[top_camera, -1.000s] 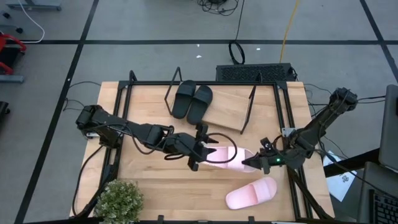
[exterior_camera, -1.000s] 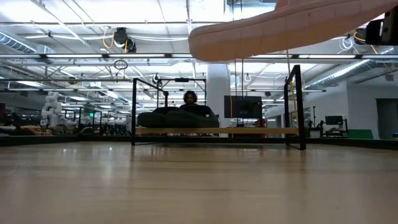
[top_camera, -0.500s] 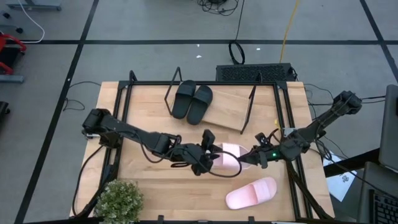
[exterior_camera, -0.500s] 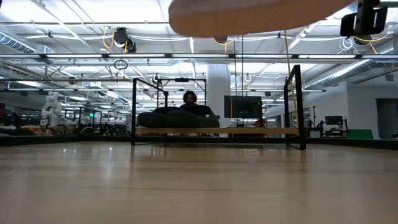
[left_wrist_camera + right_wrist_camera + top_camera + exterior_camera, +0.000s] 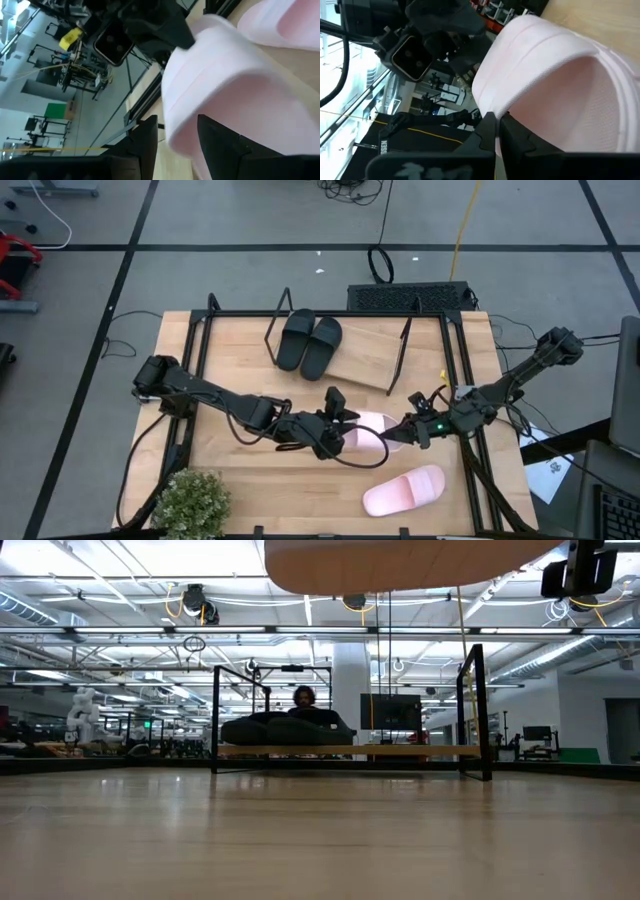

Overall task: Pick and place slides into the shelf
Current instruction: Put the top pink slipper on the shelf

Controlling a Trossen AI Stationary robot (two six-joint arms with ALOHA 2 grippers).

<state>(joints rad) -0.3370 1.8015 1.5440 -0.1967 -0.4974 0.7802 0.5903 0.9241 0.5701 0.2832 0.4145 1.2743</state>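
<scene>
From the high view I see one pink slide (image 5: 368, 432) held over the middle of the table (image 5: 225, 480), its long axis running left to right. The left gripper (image 5: 338, 427) meets its left end, the arm stretched low from the table's left edge. The right gripper (image 5: 397, 436) meets its right end, that arm reaching in from the right edge. The second pink slide (image 5: 404, 491) lies near the front right. The black pair (image 5: 309, 341) sits on the left part of the shelf (image 5: 375, 355) at the far side.

In the low view the held slide's sole (image 5: 400, 562) hangs well above the tabletop.

The left wrist view shows my fingers (image 5: 146, 142) spread apart, the strap (image 5: 220, 85) just beyond them.

The right wrist view shows fingers (image 5: 487, 131) pinched on the slide's edge.
</scene>
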